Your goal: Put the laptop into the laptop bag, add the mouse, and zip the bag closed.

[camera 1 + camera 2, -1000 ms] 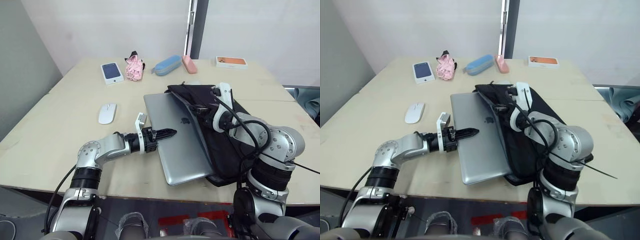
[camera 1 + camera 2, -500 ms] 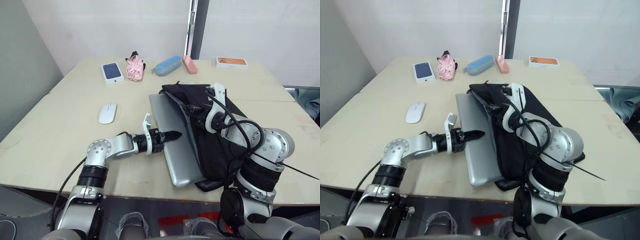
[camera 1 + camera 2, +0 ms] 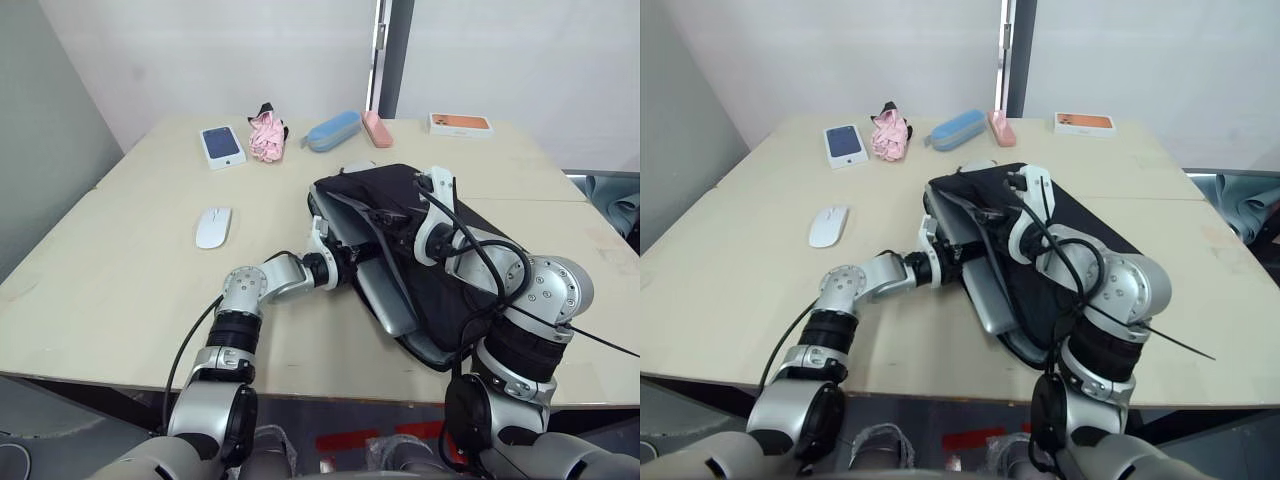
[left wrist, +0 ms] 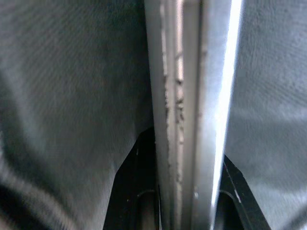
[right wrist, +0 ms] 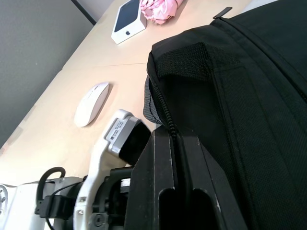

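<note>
White box [image 3: 223,145] with apple logo, beyond the mouse [image 3: 214,226].

beige table [image 3: 120,270], laptop bag [image 3: 470,270], mouse [image 3: 213,226], boxes

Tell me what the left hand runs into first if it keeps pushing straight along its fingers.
Probably the laptop bag: the left hand already grips the laptop edge, pointing into the bag's opening; depth inside is unclear.

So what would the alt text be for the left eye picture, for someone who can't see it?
A robot's left gripper pushes a silver laptop most of the way into a black laptop bag on a beige table, while its right gripper pinches the bag's open edge. A white mouse lies apart, to the left.
</note>
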Controlling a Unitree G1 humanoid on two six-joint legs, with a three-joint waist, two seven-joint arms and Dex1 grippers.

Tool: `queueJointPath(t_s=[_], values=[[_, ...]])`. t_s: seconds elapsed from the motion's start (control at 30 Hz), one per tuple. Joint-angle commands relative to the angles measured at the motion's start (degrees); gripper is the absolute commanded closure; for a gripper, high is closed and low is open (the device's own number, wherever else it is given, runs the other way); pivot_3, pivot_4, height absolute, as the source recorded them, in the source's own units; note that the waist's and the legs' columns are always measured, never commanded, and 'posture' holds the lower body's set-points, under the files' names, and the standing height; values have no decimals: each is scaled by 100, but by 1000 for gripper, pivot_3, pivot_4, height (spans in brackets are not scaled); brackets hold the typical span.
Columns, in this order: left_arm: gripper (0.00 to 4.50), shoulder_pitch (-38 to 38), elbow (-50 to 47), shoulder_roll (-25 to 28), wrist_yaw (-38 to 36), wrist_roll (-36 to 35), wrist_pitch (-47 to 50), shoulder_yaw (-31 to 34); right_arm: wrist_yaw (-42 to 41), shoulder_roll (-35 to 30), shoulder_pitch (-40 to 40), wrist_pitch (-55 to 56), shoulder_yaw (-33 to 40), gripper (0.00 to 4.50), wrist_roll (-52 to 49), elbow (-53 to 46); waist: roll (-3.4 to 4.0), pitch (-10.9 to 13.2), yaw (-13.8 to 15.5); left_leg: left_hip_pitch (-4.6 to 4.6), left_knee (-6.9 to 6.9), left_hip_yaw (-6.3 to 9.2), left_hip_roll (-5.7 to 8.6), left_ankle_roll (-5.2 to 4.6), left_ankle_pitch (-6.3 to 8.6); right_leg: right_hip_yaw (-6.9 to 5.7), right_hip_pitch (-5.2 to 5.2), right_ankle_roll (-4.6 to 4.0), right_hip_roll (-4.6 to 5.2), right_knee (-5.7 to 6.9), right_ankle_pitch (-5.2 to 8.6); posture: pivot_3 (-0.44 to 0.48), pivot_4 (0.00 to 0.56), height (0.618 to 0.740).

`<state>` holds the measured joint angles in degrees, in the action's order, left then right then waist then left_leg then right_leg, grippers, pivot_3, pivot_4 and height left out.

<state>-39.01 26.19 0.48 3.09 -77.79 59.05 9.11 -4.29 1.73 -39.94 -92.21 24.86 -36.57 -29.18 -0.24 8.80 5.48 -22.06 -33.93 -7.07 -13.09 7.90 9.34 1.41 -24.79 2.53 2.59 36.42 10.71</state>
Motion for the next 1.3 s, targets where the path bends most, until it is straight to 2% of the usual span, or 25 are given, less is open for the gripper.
queueJointPath(t_s=[0.03,0.33,0.4,0.63,0.97,1.2,1.27,1.3], values=[[4158,-160,-482,-5,-224,187,-82,206,-32,41,-137,-29,92,4482,-273,-231,0,0,-4,0,0,0,0,0,0,0,0,0,0,0,0,0,150,740],[4158,-359,-337,-455,-372,828,-235,245,72,80,-175,-29,109,4482,-484,-172,0,0,11,0,0,0,1,-1,0,0,0,1,3,-1,0,0,150,740],[4158,-437,-258,-419,-573,814,151,191,97,59,-172,-29,113,4482,-526,-170,0,0,5,0,1,0,1,-1,-1,-1,-1,1,2,0,0,0,150,740],[4158,-712,154,-625,-695,420,724,784,233,46,-165,-29,167,4482,-696,-167,2,-1,36,-7,4,1,4,-1,0,-3,-2,3,4,-10,-1,0,150,740],[4158,-749,60,-787,-1203,899,643,745,444,81,-210,-29,228,4482,-931,-112,3,-1,41,-7,9,1,5,-1,0,-3,-2,3,5,-14,-2,0,150,740],[4158,-660,-130,-594,-1422,883,985,751,519,57,-188,-29,237,4482,-1028,-91,4,0,31,-8,13,1,5,-1,0,-4,-3,3,5,-16,-2,0,150,740],[3155,-660,-101,-581,-1298,880,1010,832,538,49,-185,-29,243,4500,-1052,-89,4,-1,31,-7,13,1,5,-1,0,-3,-3,3,5,-16,-2,0,150,740],[2929,-661,-101,-574,-1273,876,1027,855,547,45,-183,-29,248,4500,-1061,-89,4,0,33,-7,13,1,5,-1,0,-4,-3,3,5,-15,-2,0,150,740]])
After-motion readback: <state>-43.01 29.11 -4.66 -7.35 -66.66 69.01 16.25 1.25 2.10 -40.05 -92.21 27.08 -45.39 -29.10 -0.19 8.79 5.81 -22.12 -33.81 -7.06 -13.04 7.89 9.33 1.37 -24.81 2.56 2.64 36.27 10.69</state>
